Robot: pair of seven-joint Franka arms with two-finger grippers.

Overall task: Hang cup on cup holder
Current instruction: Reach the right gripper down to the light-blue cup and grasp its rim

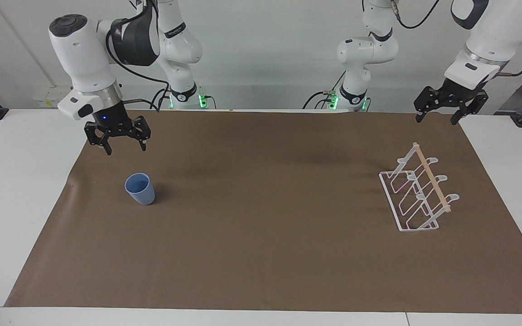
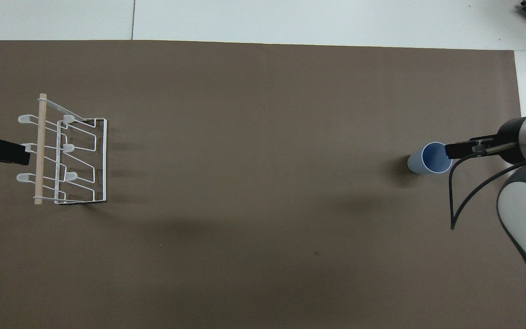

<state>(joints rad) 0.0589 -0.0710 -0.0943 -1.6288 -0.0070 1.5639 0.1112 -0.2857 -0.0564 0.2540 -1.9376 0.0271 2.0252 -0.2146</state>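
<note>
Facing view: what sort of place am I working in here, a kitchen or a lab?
Most likely a robotics lab bench, not a kitchen: a white table under a brown mat, arm bases bolted along its edge before a bare wall, and only a cup and cup holder set out.

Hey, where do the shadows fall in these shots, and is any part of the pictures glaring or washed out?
Facing view: the cup casts a short dark shadow on the brown mat, toward the cup holder; no glare on the mat.
Overhead view: the same shadow darkens the mat beside the cup; fainter, soft shadows lie beside the holder's base; the right gripper overlaps the cup's rim.
</note>
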